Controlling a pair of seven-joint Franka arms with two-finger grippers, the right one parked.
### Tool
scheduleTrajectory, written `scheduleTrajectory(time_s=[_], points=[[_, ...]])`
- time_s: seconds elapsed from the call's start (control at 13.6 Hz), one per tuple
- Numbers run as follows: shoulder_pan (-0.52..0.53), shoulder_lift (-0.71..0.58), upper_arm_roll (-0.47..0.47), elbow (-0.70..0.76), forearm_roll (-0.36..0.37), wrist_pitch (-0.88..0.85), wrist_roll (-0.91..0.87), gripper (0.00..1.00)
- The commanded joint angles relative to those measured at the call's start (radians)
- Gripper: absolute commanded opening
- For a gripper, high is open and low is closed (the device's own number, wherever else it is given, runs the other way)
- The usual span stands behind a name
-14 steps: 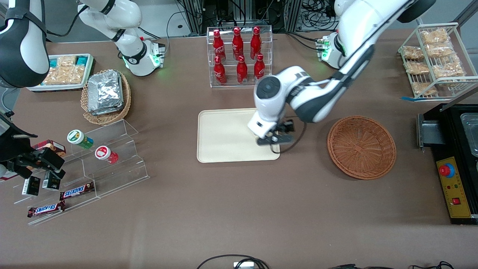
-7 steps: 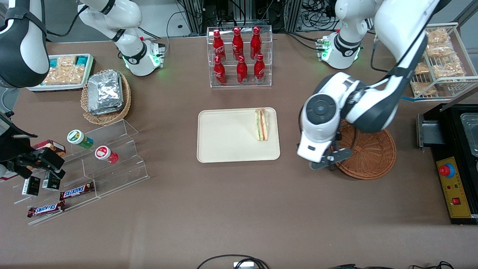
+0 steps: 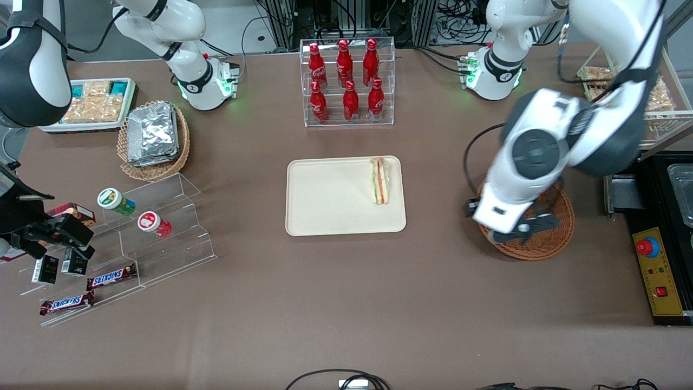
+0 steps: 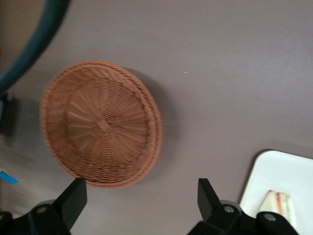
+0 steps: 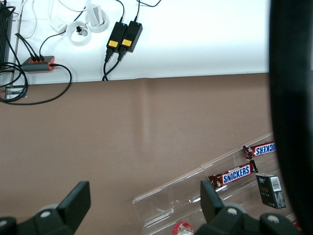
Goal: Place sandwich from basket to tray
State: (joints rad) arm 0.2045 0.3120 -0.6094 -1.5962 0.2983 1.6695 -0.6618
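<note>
Left wrist view shows the gripper with its two black fingers spread wide apart and nothing between them, hanging above the brown table with the basket under and beside one finger. That basket is bare inside, its woven spokes fully visible. A corner of the tray lies near the other finger, with the tip of the sandwich showing on it. From the front, the gripper sits over the basket's edge that is nearer the camera and toward the tray, held above the weave, not touching it. The left arm comes down from its base by the wire rack of snack packets, bends at a large round joint above the basket, and points its wrist down toward the table. The tray lies well apart from the gripper, toward the parked arm's end. The sandwich lies on the tray, along the short rim nearest the basket, its striped filling edge facing up. A clear rack of red bottles stands farther from the camera than the tray.
</note>
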Motion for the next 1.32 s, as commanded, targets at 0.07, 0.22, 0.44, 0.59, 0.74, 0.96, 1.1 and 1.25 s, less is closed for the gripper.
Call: scheduleTrajectory(time_s=[0.07,0.22,0.44,0.59,0.74,0.96,1.1,1.25], points=[[-0.028,-0.168,0.161,-0.07,-0.116,-0.031,0.235,1.0],[-0.027,-0.212,0.227,-0.07,-0.158,-0.066,0.365,1.0],[-0.027,-0.281,0.318,-0.068,-0.231,-0.114,0.537,1.0],[-0.028,-0.324,0.358,-0.065,-0.261,-0.131,0.638,1.0],[-0.028,-0.346,0.359,-0.059,-0.266,-0.146,0.692,1.0],[-0.028,-0.366,0.359,-0.056,-0.268,-0.154,0.749,1.0],[-0.028,-0.364,0.359,-0.056,-0.268,-0.154,0.749,1.0],[-0.027,-0.36,0.358,-0.054,-0.269,-0.155,0.751,1.0]])
